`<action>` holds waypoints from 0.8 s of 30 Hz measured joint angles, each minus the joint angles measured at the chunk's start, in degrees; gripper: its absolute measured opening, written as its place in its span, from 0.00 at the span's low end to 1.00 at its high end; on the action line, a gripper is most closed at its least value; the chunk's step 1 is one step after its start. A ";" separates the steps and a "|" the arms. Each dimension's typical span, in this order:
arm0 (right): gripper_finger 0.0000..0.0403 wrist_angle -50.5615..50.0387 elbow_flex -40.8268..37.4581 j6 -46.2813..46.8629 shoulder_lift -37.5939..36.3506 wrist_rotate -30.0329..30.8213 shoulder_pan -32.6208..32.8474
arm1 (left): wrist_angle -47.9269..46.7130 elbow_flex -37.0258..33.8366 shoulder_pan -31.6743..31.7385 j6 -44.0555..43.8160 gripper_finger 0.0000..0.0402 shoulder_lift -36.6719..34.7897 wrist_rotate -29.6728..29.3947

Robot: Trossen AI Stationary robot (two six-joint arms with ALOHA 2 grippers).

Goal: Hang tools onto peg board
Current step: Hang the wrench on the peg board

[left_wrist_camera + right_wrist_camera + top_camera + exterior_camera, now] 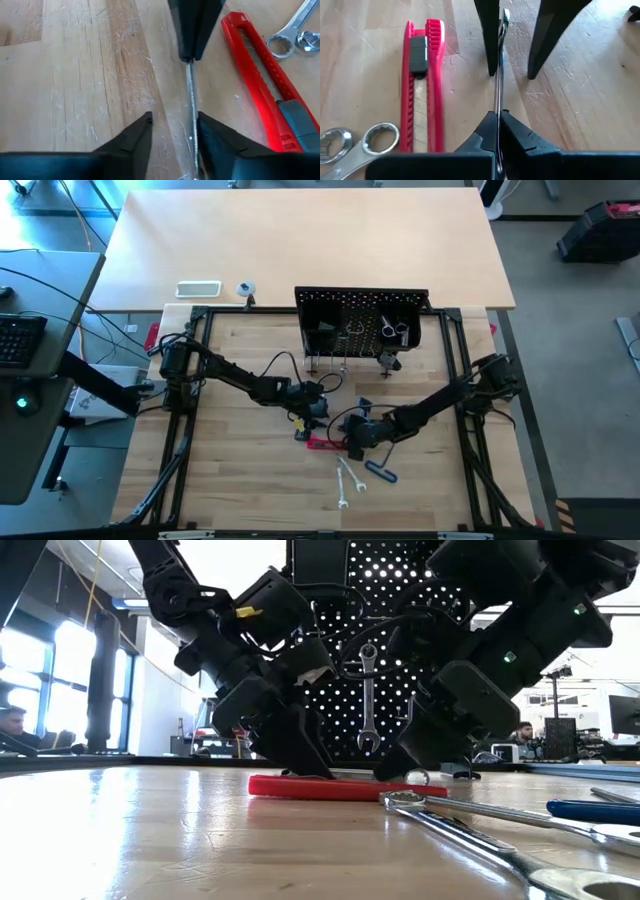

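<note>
Light wood plank counter (250, 490) inside a black tube frame; bright office w/ windows behind. Black peg board (360, 320) stands at the counter's far side, w/ 2 tools hung on it that can be made out. On the counter: 1 red utility knife (422, 85), 2 loose silver wrenches (347, 480), 1 blue-ended key (381, 470). Right end effector (498, 117) is clamped on a thin silver wrench (499, 65) beside the knife. Left end effector (172, 120) is partly open around the same wrench's other end. No legible writing.

The red-handled tool (325, 445) lies on the table (240, 480) before the peg board (360, 320), wrenches (348, 480) nearer the front edge.
</note>
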 joint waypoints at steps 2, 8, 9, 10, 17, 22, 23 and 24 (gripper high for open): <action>0.00 -0.93 0.43 -0.07 0.00 0.05 -0.06 | -0.61 0.00 0.00 1.25 0.27 0.00 0.03; 0.00 -1.40 0.67 0.15 0.02 0.28 -0.02 | -2.42 0.09 -1.11 6.03 0.04 -0.09 -0.60; 0.00 -1.39 0.66 0.24 0.02 0.31 -0.01 | -2.45 0.09 -1.41 6.21 0.03 -0.11 -1.33; 0.00 -1.36 0.66 0.56 0.02 0.29 -0.01 | -2.43 0.09 -1.71 6.32 0.03 -0.11 -2.28; 0.02 -2.02 0.66 1.00 -0.91 0.18 0.52 | -1.98 0.09 -2.84 6.80 0.01 -0.11 -5.17; 0.10 -5.24 0.52 0.98 -4.44 1.02 1.81 | -2.46 0.04 -2.84 4.51 0.01 -0.39 -5.25; 0.12 -6.60 0.52 1.04 -5.39 1.73 2.14 | -2.82 -0.01 -2.84 4.20 0.01 -0.50 -5.37; 0.14 -7.74 0.52 1.22 -6.26 2.97 2.44 | -2.94 -0.02 -2.84 3.90 0.01 -0.67 -5.38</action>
